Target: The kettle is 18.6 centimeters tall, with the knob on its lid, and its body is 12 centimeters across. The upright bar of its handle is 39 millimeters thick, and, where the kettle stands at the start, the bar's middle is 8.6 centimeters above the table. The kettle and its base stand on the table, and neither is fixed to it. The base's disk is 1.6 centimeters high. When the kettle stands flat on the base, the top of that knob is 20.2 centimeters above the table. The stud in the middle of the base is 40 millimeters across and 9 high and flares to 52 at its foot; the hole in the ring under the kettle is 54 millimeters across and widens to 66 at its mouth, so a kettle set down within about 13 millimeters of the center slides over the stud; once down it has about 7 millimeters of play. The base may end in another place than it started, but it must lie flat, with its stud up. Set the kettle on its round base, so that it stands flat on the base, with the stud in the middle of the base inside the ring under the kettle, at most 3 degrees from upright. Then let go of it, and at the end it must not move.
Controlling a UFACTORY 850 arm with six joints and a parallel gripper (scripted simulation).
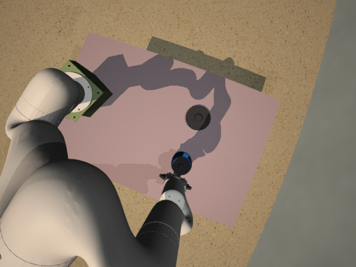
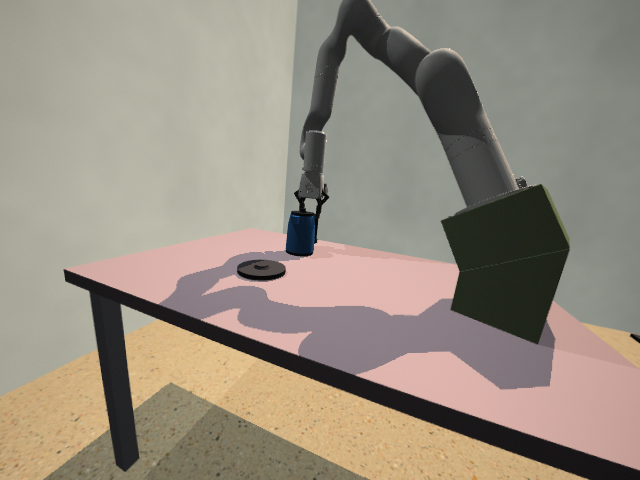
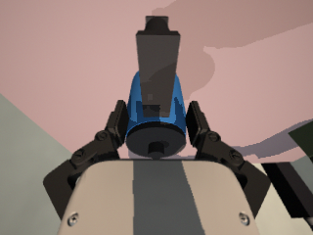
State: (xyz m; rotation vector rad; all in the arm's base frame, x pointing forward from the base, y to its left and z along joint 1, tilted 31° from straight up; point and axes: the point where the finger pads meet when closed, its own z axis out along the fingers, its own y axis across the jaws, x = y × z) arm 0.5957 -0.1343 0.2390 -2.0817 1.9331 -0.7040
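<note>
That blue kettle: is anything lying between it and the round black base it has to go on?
Nothing visible does. The kettle stands apart from the base, with only bare pink table and the arm's shadow between them. The open gripper straddles the kettle, not gripping.

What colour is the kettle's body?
Blue, with a dark lid and handle; the kettle shows best in the wrist view.
</note>
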